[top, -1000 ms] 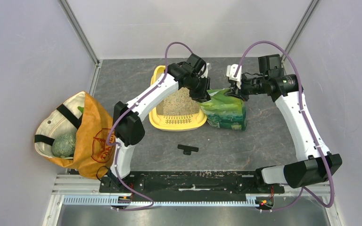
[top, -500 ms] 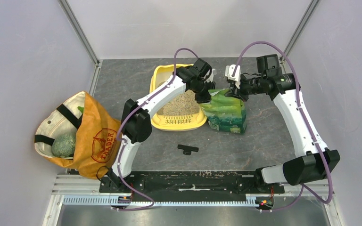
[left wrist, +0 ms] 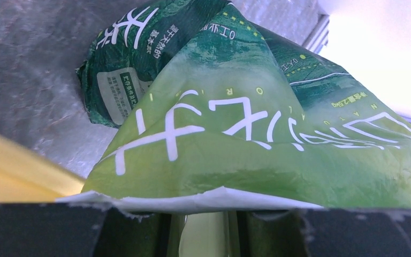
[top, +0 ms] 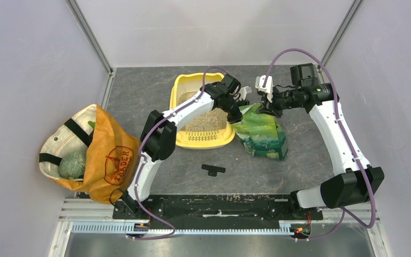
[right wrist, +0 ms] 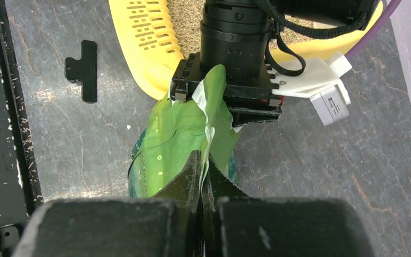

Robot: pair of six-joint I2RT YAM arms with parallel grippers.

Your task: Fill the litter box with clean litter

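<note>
The yellow litter box (top: 174,101) lies at the back middle of the table with beige clean litter (top: 206,119) in it. It also shows in the right wrist view (right wrist: 150,59) with litter (right wrist: 184,21), and as a yellow edge in the left wrist view (left wrist: 16,171). The green printed bag (top: 265,136) leans on the table right of the box. My left gripper (top: 237,112) is shut on the bag's torn top edge (left wrist: 246,123) at the box's right rim. My right gripper (top: 262,104) is shut on the same top edge (right wrist: 176,134), facing the left gripper (right wrist: 222,93).
An orange-and-cream tote bag (top: 93,152) with a green item inside sits at the left. A small black T-shaped piece (top: 213,169) lies in front of the litter box; it also shows in the right wrist view (right wrist: 83,67). Grey walls close in both sides.
My left arm has reached further right across the litter box. The green bag is still held up, its bottom sliding toward the near right. Both grippers have kept their hold.
</note>
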